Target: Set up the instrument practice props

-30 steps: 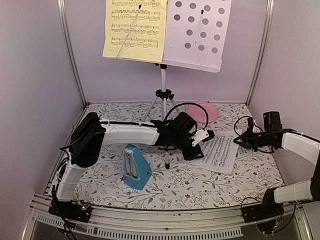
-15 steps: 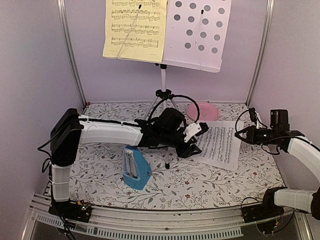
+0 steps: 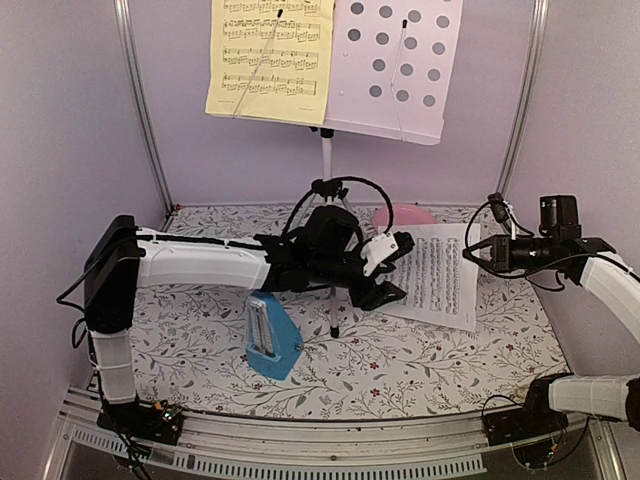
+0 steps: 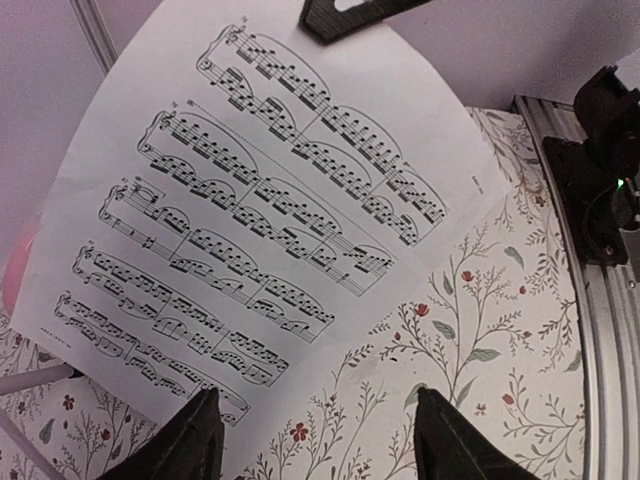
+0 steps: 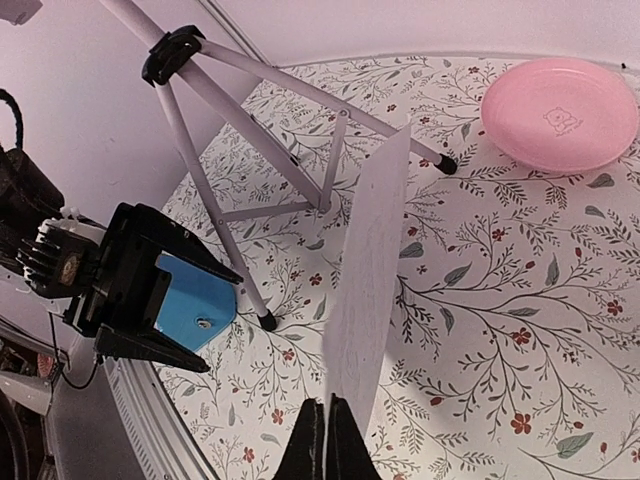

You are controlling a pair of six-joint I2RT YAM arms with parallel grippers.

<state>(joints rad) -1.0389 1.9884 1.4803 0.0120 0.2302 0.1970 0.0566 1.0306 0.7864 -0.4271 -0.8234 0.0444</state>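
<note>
White sheet (image 3: 437, 282) raised aslant, printed face toward spread left tool (image 3: 395, 268); right tool (image 5: 325, 442) pinching its edge.

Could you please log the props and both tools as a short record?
Music stand: upright at the back
Yellow sheet: on the stand's left half
White sheet: raised over the table, one edge pinched
Metronome: beside the stand's front leg
Pink plate: on the table near the back
Right tool: shut on the white sheet
Left tool: open, facing the white sheet
</note>
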